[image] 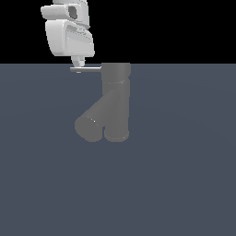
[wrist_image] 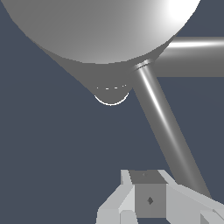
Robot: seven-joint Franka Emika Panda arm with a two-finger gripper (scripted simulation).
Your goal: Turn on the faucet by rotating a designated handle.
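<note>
- the faucet [image: 115, 103] is standing upright on the dark floor [image: 184, 184], its spout [image: 94, 122] slanting down toward the exterior view's left.
- the handle [image: 87, 69] is sticking out sideways from the cap [image: 115, 70], toward the exterior view's left.
- the gripper [image: 78, 64] is hanging right over the handle's outer end; i cannot tell whether its fingers [wrist_image: 131, 201] are apart or together.

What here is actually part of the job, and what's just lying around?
Part of the job:
- faucet
- handle, the thin rod on its cap
- end effector, right at the handle's outer end

Lying around:
- nothing else in view, only the plain dark floor
</note>
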